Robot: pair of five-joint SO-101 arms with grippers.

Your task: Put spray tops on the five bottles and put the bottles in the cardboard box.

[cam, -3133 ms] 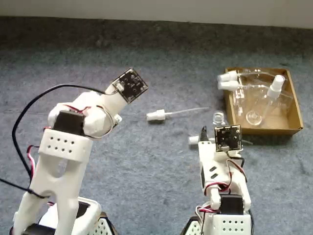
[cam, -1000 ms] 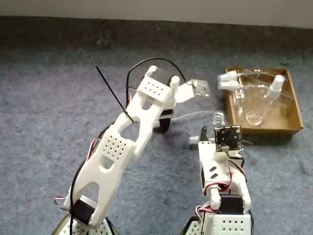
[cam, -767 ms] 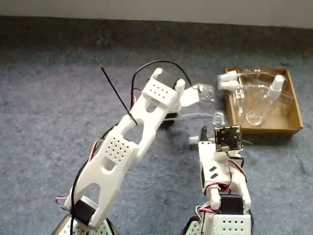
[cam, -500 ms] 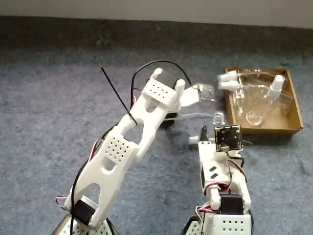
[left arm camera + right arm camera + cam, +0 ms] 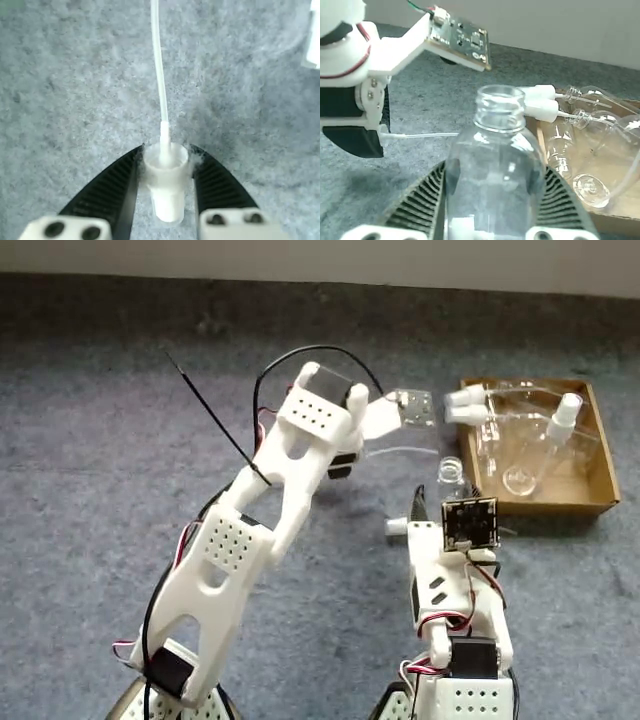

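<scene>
Two white plastic arms stand on a grey, short-piled carpet (image 5: 120, 460). The left arm (image 5: 245, 540) is stretched out long toward the brown cardboard box (image 5: 530, 508), and the right arm (image 5: 450, 600) is folded close to its base.

The wrist views give the grips close up. The left gripper (image 5: 166, 152) has its black ribbed fingers (image 5: 117, 180) pinched on a white plastic spray top (image 5: 165, 190). The top is a stubby cylinder, and a thin translucent dip tube (image 5: 158, 65) runs straight out from it above the carpet. The right gripper (image 5: 495, 170) has the same ridged black pads (image 5: 422, 200). It clamps a clear plastic bottle (image 5: 499, 115) by its body, upright, with its threaded mouth bare and glossy. The right wrist view also takes in the left arm's small circuit board (image 5: 457, 42), up beside the bottle, and the tube's free end near the bottle's side. I cannot tell whether they touch.

The high view adds the layout. The bottle's round mouth sits just beside the box's near left corner, and the tube points toward it from the left gripper. Inside the shallow rectangular box lie more clear bottles (image 5: 530, 445), tilted and overlapping. Two white spray heads (image 5: 462, 405) lie side by side at the far left corner, and a third head (image 5: 568, 410) is farther right.
</scene>
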